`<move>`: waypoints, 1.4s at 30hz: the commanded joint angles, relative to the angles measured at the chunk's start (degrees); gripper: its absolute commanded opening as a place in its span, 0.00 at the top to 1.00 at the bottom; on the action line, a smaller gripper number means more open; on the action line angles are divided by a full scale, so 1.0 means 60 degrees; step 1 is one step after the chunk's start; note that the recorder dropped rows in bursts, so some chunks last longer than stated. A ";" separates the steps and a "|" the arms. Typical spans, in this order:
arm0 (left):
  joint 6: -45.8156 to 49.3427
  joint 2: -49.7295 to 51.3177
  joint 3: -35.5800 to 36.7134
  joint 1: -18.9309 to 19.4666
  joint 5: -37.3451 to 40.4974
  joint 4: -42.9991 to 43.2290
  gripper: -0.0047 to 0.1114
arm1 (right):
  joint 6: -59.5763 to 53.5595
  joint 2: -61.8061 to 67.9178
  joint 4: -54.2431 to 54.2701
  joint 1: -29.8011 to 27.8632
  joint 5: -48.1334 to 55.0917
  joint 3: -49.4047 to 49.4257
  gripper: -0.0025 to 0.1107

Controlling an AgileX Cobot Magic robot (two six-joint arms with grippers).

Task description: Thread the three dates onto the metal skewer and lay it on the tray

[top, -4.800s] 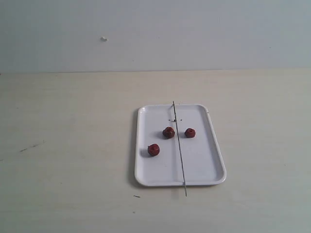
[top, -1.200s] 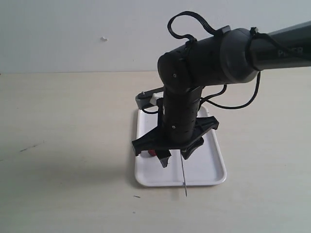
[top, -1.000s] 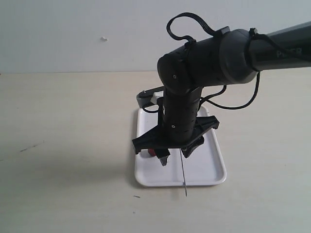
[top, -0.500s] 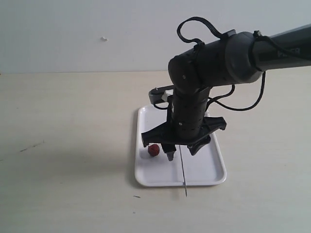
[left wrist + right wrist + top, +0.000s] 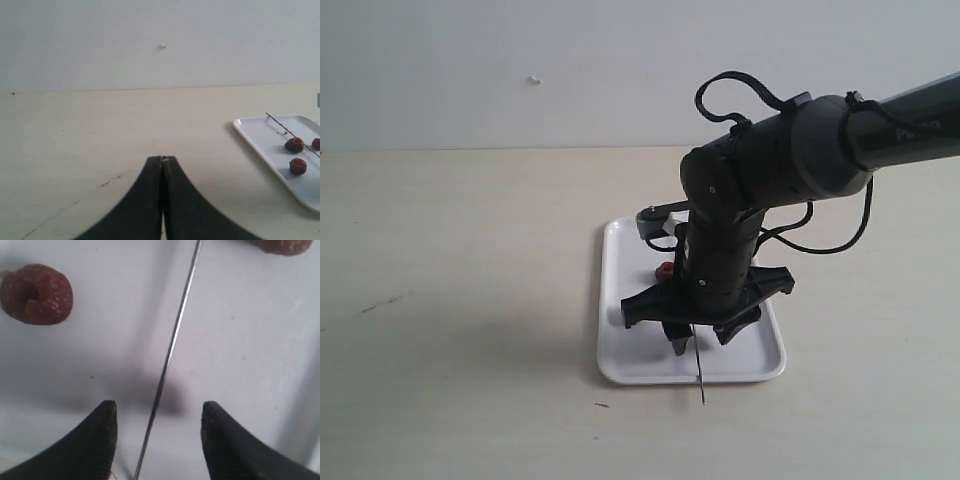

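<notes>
within the wide-apart right pincer [image 5: 158, 409] lies the metal skewer [image 5: 172, 342], on the tray [image 5: 245, 345].

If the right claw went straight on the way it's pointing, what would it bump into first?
Likely the white tray: the right gripper is open astride the metal skewer, so its fingertips would land either side. Depth is hard to judge.
</notes>
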 commanded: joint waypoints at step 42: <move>-0.0002 -0.0062 0.0003 0.0021 0.0008 -0.0073 0.96 | 0.1076 -0.1923 -0.0869 -0.0843 -0.0247 0.0023 0.98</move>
